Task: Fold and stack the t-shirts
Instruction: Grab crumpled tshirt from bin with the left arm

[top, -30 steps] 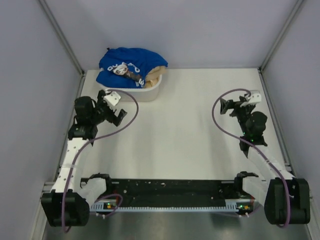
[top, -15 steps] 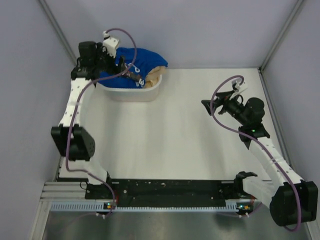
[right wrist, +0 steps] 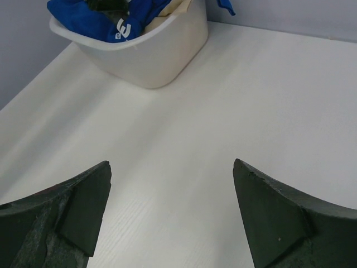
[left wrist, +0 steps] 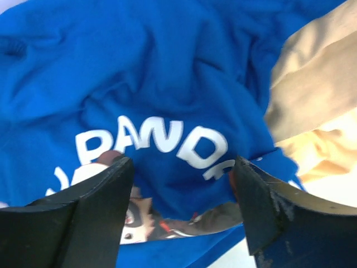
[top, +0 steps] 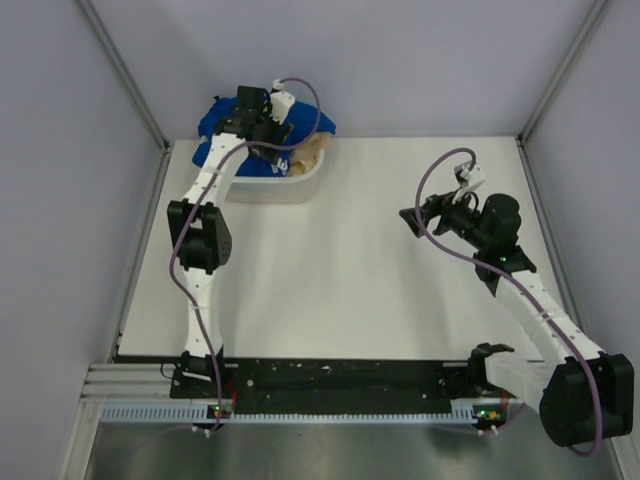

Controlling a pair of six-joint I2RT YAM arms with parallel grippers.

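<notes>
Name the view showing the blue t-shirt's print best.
Left wrist: the royal-blue cloth t-shirt fills it, white lettering and cartoon face visible. Top view shows it small, partly behind the left pincer; right wrist shows a blue bundle in the white plastic basket.

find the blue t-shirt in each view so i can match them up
Top external: blue t-shirt upper left, in the basket.
Left wrist: fills most of the frame.
Right wrist: top left, in the basket.
Shared landmark: tan cloth beside it.

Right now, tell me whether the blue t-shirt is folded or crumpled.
Crumpled, not folded: the blue t-shirt lies wrinkled in the white basket beside tan cloth, the open left gripper just above it.
</notes>
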